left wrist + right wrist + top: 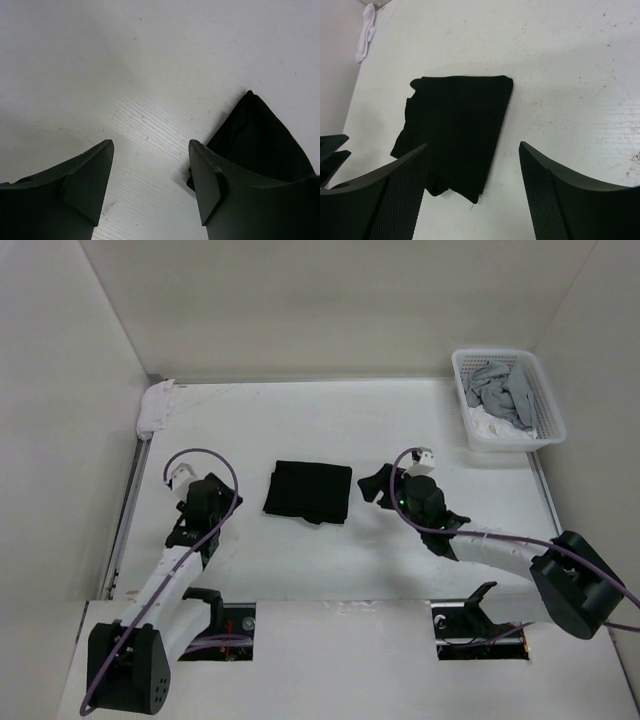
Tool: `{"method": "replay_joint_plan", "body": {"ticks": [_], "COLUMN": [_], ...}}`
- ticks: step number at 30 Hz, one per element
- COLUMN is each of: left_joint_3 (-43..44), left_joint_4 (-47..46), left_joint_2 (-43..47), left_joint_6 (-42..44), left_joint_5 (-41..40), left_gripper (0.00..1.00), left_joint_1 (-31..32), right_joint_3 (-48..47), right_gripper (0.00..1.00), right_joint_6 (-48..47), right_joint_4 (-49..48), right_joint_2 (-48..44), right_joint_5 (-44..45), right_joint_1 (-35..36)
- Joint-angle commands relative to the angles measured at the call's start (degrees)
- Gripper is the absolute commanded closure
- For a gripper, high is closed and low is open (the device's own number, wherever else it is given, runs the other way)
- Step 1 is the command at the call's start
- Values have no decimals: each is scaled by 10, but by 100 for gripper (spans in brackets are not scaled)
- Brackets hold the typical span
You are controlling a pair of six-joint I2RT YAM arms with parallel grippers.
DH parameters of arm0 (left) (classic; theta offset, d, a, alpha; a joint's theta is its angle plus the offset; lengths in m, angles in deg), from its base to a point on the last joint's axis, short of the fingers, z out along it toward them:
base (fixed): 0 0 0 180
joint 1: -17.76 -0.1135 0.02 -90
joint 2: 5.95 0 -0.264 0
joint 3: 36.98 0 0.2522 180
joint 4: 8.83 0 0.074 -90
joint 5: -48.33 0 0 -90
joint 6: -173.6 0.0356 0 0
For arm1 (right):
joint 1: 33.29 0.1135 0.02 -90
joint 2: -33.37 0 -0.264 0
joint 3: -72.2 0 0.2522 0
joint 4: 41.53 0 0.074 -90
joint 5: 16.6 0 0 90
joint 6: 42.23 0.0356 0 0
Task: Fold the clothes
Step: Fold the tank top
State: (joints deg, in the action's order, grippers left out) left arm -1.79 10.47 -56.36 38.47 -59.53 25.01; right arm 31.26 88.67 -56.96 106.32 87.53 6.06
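Observation:
The clothes [308, 491] lie as a folded black rectangle on the white table [330, 560], between the two arms. My left gripper [212, 490] stands to their left, apart from the fabric. In the left wrist view it [150, 141] is open over bare table, and a corner of the clothes [260, 140] shows just beyond the right finger. My right gripper [372, 487] sits just right of the clothes. In the right wrist view it [473, 144] is open with nothing held, the folded clothes [455, 130] lying ahead and to the left of it.
A white basket [552, 410] holding grey and white garments stands at the back right. A small white cloth [158, 405] lies in the back left corner. Walls close in the table on the left, back and right.

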Motion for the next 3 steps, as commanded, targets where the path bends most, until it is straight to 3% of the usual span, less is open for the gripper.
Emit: {"method": "replay_joint_plan", "body": {"ticks": [1,3], "left_joint_3": [5,4], "left_joint_4": [-29,-39], "left_joint_2": [-8,-7], "left_joint_6": [23,26], "left_joint_5": [26,30], "left_gripper": [39,34], "left_joint_1": [-1,4], "right_joint_3": [-7,-8], "right_gripper": [24,25], "right_joint_6": [-2,-1], "right_joint_4": [-35,-35], "right_joint_2": [11,12], "right_joint_5": [-9,-10], "right_joint_1": [-4,-5]}}
